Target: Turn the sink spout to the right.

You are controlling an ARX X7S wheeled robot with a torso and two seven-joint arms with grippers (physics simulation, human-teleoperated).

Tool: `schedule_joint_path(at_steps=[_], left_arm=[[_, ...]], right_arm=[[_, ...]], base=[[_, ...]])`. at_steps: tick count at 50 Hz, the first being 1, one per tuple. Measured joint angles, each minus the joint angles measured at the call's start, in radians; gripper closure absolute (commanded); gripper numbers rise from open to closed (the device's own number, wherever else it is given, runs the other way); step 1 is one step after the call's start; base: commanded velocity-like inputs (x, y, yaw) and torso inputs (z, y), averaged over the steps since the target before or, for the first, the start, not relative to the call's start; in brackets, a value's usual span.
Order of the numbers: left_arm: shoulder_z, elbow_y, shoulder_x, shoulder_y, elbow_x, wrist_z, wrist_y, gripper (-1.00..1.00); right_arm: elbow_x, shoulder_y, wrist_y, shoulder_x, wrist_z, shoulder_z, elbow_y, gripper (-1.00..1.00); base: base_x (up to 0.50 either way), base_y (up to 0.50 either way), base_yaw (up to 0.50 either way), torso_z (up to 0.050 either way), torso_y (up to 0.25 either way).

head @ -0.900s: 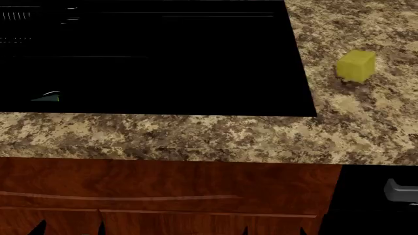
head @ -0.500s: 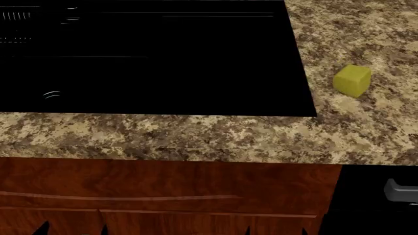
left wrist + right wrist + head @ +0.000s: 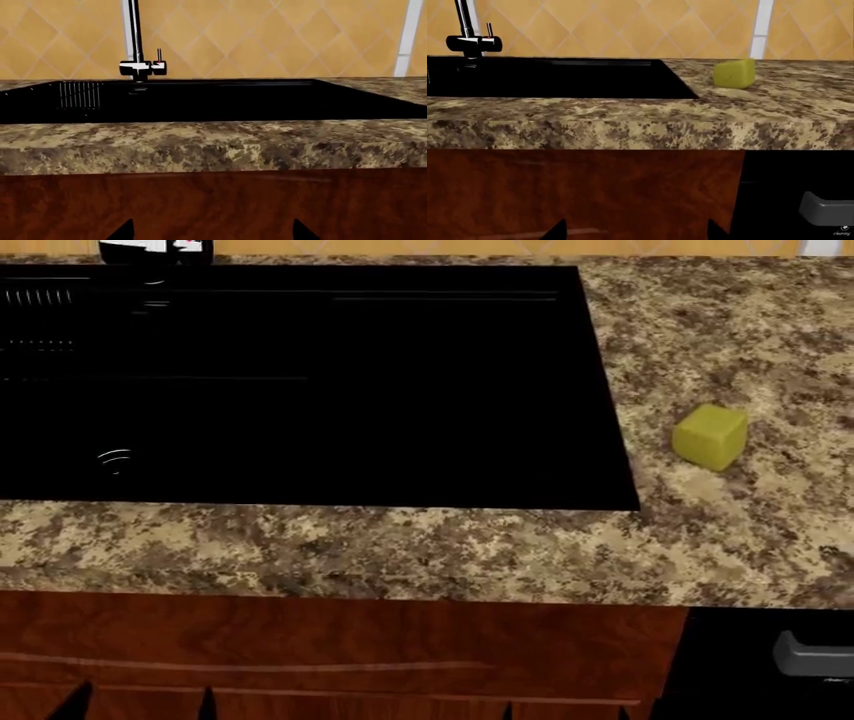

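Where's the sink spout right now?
The sink spout rises at the far rim of the sink, against the tiled wall, toward the sink's left end; the head view catches only its base.

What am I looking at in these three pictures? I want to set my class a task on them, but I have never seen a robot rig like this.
These are simulator renders from a two-armed wheeled robot facing a kitchen counter. One camera sits on its head, looking down; the other two sit near each gripper, low in front of the cabinet. Set in the granite counter is the sink, with the sink spout rising at its back. A yellow-green block lies on the counter to the sink's right. Only dark fingertip points show at the wrist pictures' edges; nothing appears held.
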Motion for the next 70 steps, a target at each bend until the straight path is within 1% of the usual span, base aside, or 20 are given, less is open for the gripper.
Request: schedule_joint_path(at_steps=[18, 28, 44, 70], left_arm=[[0.021, 0.006, -0.020, 0.002, -0.016, -0.029, 0.009, -1.00], [0.029, 0.051, -0.032, 0.009, 0.017, -0.078, -0.018, -1.00], [0.023, 0.253, -0.058, 0.011, 0.040, -0.134, -0.151, -1.00], [-0.040, 0.467, -0.115, -0.071, 0.008, -0.173, -0.345, -1.00]], right_arm=[[-0.008, -0.003, -0.004, 0.012, 0.020, -0.016, -0.010, -1.00], [-0.019, -0.012, 0.036, 0.031, 0.043, -0.019, -0.083, -1.00], [-0.005, -0.010, 0.133, 0.065, 0.067, -0.012, -0.234, -1.00], [0.056, 0.084, 0.386, 0.140, 0.113, 0.055, -0.514, -1.00]], base=[[0.00, 0.00, 0.00, 0.048, 0.000], [0.00, 0.00, 0.00, 0.000, 0.000], [0.00, 0.00, 0.00, 0.000, 0.000], [0.00, 0.00, 0.00, 0.000, 0.000]])
